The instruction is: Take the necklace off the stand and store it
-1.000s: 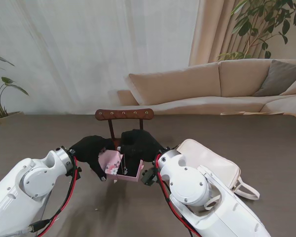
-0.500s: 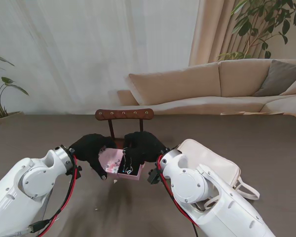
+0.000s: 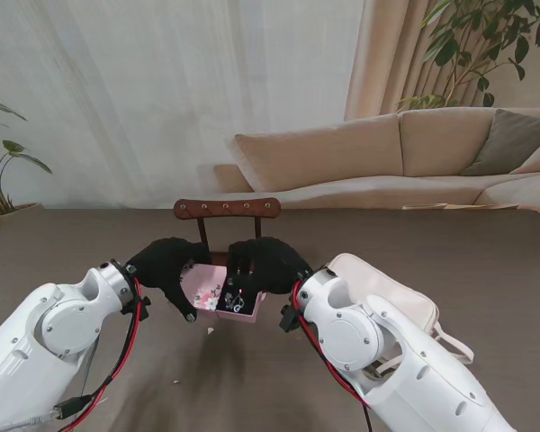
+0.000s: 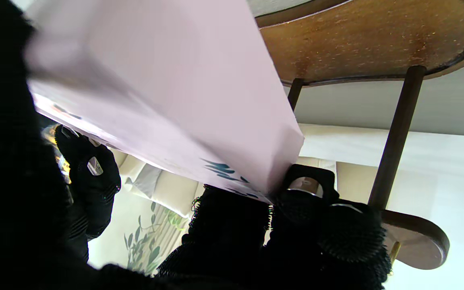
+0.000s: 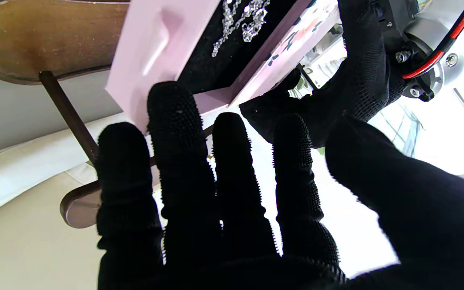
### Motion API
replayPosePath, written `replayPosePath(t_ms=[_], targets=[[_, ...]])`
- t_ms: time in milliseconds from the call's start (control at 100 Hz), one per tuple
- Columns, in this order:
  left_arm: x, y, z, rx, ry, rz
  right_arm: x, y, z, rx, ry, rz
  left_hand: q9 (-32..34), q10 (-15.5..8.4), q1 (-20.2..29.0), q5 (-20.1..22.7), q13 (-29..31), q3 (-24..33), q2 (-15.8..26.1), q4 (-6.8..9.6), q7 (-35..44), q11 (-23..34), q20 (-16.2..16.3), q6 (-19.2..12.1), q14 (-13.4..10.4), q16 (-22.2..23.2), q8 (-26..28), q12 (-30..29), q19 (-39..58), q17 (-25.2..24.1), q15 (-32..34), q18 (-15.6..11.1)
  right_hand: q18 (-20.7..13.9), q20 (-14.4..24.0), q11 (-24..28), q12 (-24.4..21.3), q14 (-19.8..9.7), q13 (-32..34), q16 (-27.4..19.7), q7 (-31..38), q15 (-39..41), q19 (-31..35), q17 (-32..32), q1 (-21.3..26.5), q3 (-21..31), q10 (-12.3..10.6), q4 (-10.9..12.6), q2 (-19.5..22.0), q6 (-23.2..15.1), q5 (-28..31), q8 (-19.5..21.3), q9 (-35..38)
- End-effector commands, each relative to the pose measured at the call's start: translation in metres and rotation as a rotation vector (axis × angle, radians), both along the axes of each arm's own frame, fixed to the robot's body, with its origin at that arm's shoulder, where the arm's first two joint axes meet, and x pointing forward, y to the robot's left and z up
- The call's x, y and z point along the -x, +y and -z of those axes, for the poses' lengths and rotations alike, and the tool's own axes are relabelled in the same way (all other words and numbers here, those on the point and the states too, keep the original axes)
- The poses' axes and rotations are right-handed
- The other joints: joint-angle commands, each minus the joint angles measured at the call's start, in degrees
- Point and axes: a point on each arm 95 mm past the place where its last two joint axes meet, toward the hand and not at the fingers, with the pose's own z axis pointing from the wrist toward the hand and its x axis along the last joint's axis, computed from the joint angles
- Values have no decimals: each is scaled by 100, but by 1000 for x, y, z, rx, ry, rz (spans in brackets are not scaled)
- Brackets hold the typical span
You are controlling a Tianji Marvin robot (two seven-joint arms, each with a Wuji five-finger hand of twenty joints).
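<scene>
My left hand (image 3: 166, 270) is shut on a small pink box (image 3: 207, 290) with a black lining, held above the table in front of the wooden necklace stand (image 3: 227, 209). The silver necklace (image 3: 230, 297) lies coiled inside the box; the right wrist view shows the chain (image 5: 242, 18) resting on the black lining. My right hand (image 3: 263, 263) hovers at the box's right side with its fingers (image 5: 177, 133) spread and nothing in them. In the left wrist view the box's pink underside (image 4: 167, 88) fills most of the picture, with the stand's post (image 4: 395, 137) beyond.
A white handbag (image 3: 389, 301) lies on the table beside my right arm. Two small pale scraps (image 3: 210, 330) sit on the dark table top near me. A beige sofa (image 3: 387, 157) and potted plants stand beyond the table.
A second ago the necklace hung from my right hand into the box. It now lies in the box and the right hand's fingers have come apart. The box has shifted slightly farther from me.
</scene>
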Motion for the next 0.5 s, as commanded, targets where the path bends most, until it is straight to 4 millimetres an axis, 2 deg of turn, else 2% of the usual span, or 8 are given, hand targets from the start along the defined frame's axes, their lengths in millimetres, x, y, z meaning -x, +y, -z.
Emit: replayPosePath(t_ms=[0, 200, 270, 310, 340, 490], targets=[[0, -3, -2, 1, 1, 10, 0, -1, 1, -4, 3, -1, 1207, -220, 1308, 507, 504, 5647, 786, 430, 4396, 2313, -46, 763, -1271, 158, 665, 772, -366, 45, 934, -763, -190, 129, 64, -115, -122, -254, -7, -179, -191, -107, -727, -263, 218, -153, 214, -1, -96, -186, 11, -226], [1, -3, -2, 6, 3, 6, -7, -15, -5, 19, -70, 56, 1197, -212, 1311, 505, 502, 5640, 802, 428, 4391, 2311, -48, 765, -1269, 160, 670, 775, -365, 45, 939, -763, -202, 185, 40, -212, -109, -374, -4, -597, -283, -146, -761, -662, -107, -138, 538, 437, 26, -315, 201, -416], [2, -3, -2, 11, 4, 3, -11, -24, -5, 36, -92, 83, 1193, -210, 1319, 504, 500, 5638, 799, 429, 4389, 2313, -49, 766, -1264, 161, 673, 782, -365, 45, 940, -763, -189, 203, 59, -222, -82, -407, 6, -798, -286, -162, -778, -748, -169, -137, 791, 532, 95, -351, 335, -477], [2, -3, -2, 13, 5, 2, -14, -28, -5, 46, -100, 97, 1193, -213, 1316, 503, 502, 5636, 798, 428, 4388, 2314, -50, 766, -1269, 160, 674, 784, -365, 45, 939, -763, -190, 205, 54, -227, -83, -439, 3, -858, -298, -169, -790, -761, -170, -126, 849, 578, 121, -403, 365, -502], [3, -2, -3, 15, 5, 1, -15, -32, -5, 53, -103, 106, 1193, -219, 1316, 504, 503, 5635, 796, 428, 4388, 2315, -50, 766, -1270, 160, 675, 785, -365, 45, 939, -763, -194, 213, 53, -238, -69, -456, 6, -977, -302, -181, -805, -789, -213, -125, 1012, 612, 128, -413, 502, -535], [3, -3, -3, 25, 7, 0, -21, -49, 1, 100, -99, 137, 1196, -202, 1318, 497, 510, 5635, 803, 428, 4384, 2310, -52, 777, -1264, 155, 680, 783, -364, 45, 934, -763, -177, 229, 59, -240, -33, -498, 10, -1054, -301, -190, -850, -788, -213, -97, 1098, 617, 202, -389, 620, -550]])
